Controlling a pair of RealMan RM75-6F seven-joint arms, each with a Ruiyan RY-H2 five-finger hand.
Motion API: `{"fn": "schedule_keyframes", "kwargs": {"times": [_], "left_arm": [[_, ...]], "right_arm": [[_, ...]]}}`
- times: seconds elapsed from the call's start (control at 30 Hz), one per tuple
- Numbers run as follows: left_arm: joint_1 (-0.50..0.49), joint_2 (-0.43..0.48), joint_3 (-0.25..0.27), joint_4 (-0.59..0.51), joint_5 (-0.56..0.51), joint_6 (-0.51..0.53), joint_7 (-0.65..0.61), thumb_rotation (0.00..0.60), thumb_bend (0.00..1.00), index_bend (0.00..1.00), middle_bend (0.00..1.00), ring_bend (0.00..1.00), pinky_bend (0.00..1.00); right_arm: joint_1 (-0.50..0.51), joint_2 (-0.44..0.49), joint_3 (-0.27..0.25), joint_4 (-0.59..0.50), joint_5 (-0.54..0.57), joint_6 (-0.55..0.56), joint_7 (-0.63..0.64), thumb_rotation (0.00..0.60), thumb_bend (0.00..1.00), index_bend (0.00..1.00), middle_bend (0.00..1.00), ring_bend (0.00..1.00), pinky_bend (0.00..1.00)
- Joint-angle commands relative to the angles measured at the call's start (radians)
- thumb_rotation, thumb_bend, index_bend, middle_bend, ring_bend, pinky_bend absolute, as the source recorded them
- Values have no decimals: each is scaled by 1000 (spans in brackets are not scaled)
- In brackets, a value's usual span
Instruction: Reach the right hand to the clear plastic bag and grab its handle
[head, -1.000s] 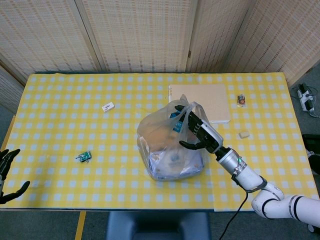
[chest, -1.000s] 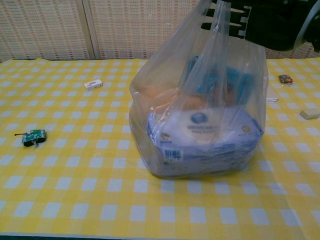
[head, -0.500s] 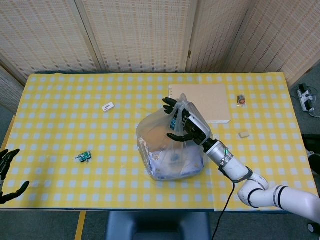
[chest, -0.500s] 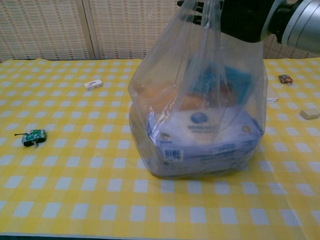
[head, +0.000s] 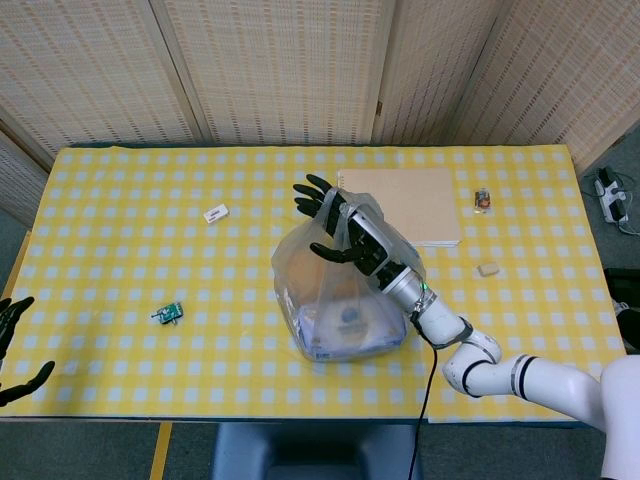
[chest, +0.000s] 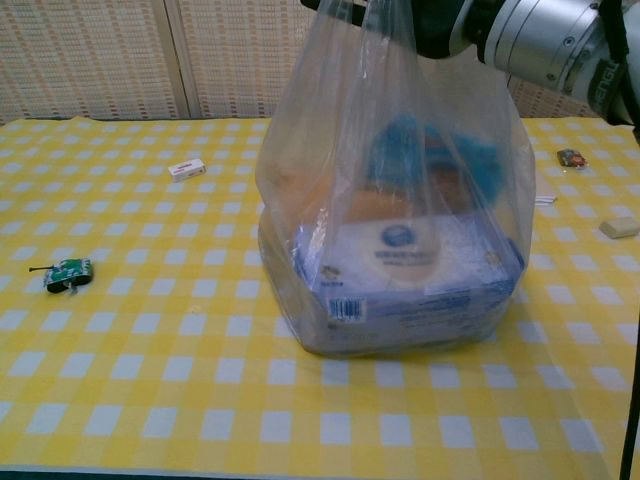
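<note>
Plastic film hides most of what matters at the top of the clear plastic bag (head: 345, 290): in the chest view the handle (chest: 372, 30) runs up out of the frame, and the right hand (chest: 440, 20) shows only as a dark mass cut off by the upper edge, so the contact cannot be read there. In the head view the right hand (head: 340, 228) sits at the top of the bag with its fingers (head: 308, 190) spread and reaching toward the far left, the thumb curled below; the film of the handle (head: 345, 215) drapes across the palm, but whether the fingers pinch it cannot be told. The bag stands near the middle of the yellow checked tablecloth (head: 120, 270), holding a white and blue package (chest: 400, 265) with blue and orange items above it, blurred by the film. The left hand (head: 15, 350) lies at the table's near left corner, partly cut off by the frame edge, fingers apart and holding nothing.

Around the bag: a tan board (head: 410, 200) just behind it, a small green toy (head: 168, 313) well to the left, a white eraser-like block (head: 215, 213) at far left of the bag, a small dark toy (head: 483, 200) beside the board, and a pale block (head: 488, 268) to the right.
</note>
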Motion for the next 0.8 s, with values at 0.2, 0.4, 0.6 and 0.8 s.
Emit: {"fn": "schedule_keyframes", "kwargs": {"times": [0.2, 0.4, 0.6, 0.8], "left_arm": [[3, 2, -1, -4, -2, 2, 2, 600, 315, 86, 171, 91, 0], [4, 6, 0, -6, 0, 3, 1, 600, 314, 115, 171, 94, 0], [13, 7, 0, -5, 9, 26, -5, 600, 315, 131, 171, 95, 0], [10, 5, 4, -4, 19, 20, 2, 600, 315, 131, 171, 95, 0]], "right_arm": [[15, -50, 84, -19, 113, -14, -1, 600, 292, 469, 466, 417, 475], [2, -45, 129, -92, 217, -53, -67, 600, 361, 743, 719, 652, 720], [-34, -29, 170, -192, 335, -93, -127, 600, 465, 783, 816, 728, 836], [-59, -5, 213, -277, 368, -132, -155, 600, 487, 783, 822, 731, 850]]}}
